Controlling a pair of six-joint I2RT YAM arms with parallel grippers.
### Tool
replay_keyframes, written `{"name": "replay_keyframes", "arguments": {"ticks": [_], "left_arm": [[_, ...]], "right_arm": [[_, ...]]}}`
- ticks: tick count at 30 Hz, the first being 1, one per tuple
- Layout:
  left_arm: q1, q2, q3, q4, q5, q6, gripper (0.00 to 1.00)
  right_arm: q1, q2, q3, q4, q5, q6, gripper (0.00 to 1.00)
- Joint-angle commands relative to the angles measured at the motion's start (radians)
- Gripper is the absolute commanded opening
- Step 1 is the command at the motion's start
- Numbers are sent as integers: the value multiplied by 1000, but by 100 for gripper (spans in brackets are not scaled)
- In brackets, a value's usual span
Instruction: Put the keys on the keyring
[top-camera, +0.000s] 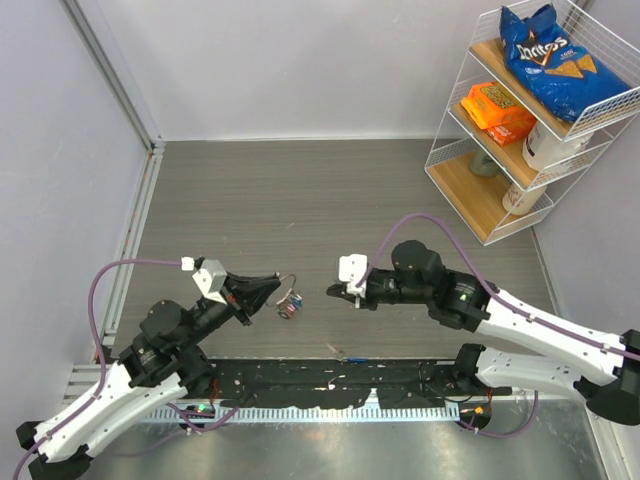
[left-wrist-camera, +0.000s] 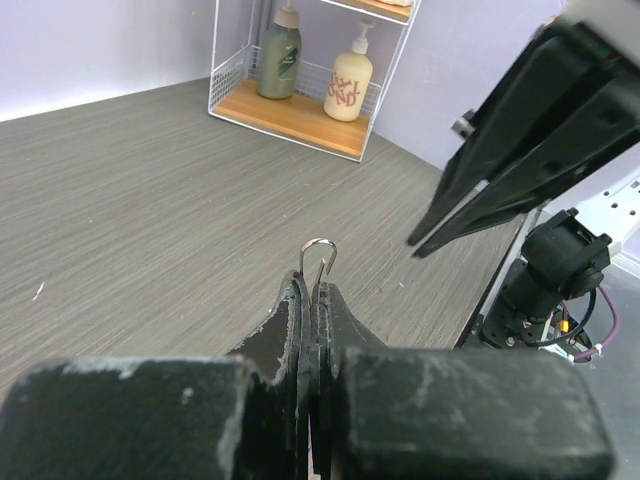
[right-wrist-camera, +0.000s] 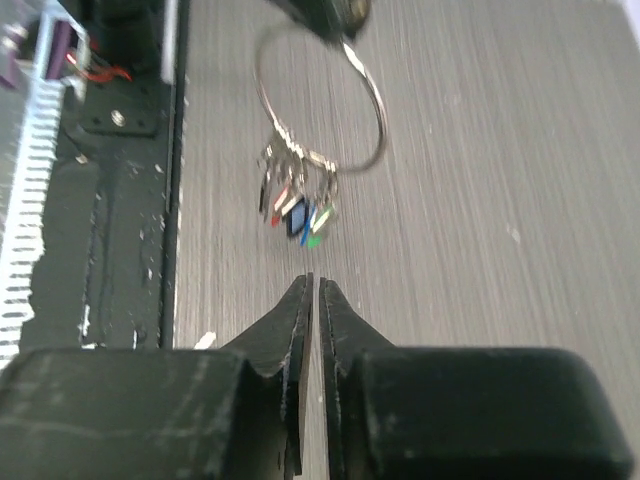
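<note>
My left gripper (top-camera: 274, 291) is shut on the keyring (top-camera: 289, 282), a thin silver wire ring held above the table. In the left wrist view a short loop of the keyring (left-wrist-camera: 318, 253) sticks out past the closed fingertips (left-wrist-camera: 300, 300). Several keys (top-camera: 288, 308) with red, blue and green heads hang in a bunch from the ring's low side. The right wrist view shows the keyring (right-wrist-camera: 378, 110) and the keys (right-wrist-camera: 297, 208) just ahead of my right gripper (right-wrist-camera: 315, 284). My right gripper (top-camera: 334, 290) is shut and empty, a short way right of the keys.
A white wire shelf (top-camera: 455, 140) stands at the back right with a blue chip bag (top-camera: 550, 55), an orange box (top-camera: 497, 108) and bottles (left-wrist-camera: 348, 84). A black base plate (top-camera: 330, 385) runs along the near edge. A metal rail (top-camera: 135, 230) borders the left side.
</note>
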Motion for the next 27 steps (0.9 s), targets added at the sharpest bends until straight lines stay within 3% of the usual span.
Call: {"name": "replay_keyframes", "arguments": {"ticks": [1,3,6,11,12,13,17,20,21,26,27], "left_arm": [[0,-4,50,63,4,-2,0],[0,-3,50,60,-5,3,0],[0,-3,50,34,-11,15,0],[0,4,43,31,-53,29,0],[0,5,46,32,-57,34,0],[0,11,46,32,-57,37,0],[0,30,56,31,-60,53,0],[0,39,61,29,-66,61,0],[0,40,64,29,-69,63,0],[0,37,64,21,-77,64,0],[0,34,63,20,-80,63,0]], "right_arm": [[1,55,26,-101,147,83,17],[0,63,-3,-75,199,123,18],[1,69,-32,-49,329,192,33],[1,110,-8,-122,356,270,57],[0,121,33,-148,359,258,63],[1,144,62,-201,366,255,95],[15,132,171,-230,680,318,95],[9,97,146,-214,985,515,95],[-6,98,98,-178,1051,514,95],[-35,211,158,-337,615,551,97],[-35,215,136,-331,550,566,91]]}}
